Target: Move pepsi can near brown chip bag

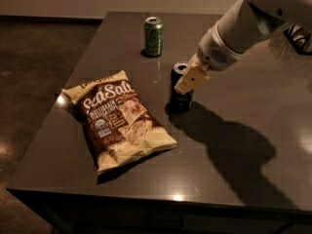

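Chip bag [122, 123] lies flat at the near-left of the surface [273, 106], label up. Pepsi can [179, 97] stands upright at the bag's 2 o'clock, just beside its far-right edge, not touching. Can't tell if the can's base is on the surface or just off it. Pincer [185, 82] is gripping the pepsi can at its top, one cream finger across the can's right side. Arm [234, 33] enters from 2 o'clock. Green can [153, 29] stands upright at 11 o'clock from the pepsi can, well apart.
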{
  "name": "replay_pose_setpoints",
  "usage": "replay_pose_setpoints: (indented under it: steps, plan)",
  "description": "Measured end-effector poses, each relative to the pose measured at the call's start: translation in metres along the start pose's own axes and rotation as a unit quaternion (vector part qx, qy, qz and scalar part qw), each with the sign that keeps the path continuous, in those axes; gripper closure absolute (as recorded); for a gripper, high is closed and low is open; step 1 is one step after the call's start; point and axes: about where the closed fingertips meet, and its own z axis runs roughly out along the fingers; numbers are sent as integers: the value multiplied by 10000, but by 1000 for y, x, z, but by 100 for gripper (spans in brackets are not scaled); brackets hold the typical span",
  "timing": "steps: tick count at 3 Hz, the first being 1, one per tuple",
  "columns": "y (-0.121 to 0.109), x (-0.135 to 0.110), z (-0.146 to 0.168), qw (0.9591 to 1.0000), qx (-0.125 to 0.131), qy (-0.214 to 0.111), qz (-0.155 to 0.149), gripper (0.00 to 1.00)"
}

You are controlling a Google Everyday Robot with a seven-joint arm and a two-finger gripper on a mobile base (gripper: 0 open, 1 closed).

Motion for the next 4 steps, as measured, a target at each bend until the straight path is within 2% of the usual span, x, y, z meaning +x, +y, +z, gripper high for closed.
replay_pose_setpoints:
  steps: [1,2,4]
  plan:
    - [16,-7,7,9997,-190,-35,-157,100]
    - [26,-10,10,9993,-243,-51,-275,84]
    - [29,-12,10,9992,-248,-47,-307,37]
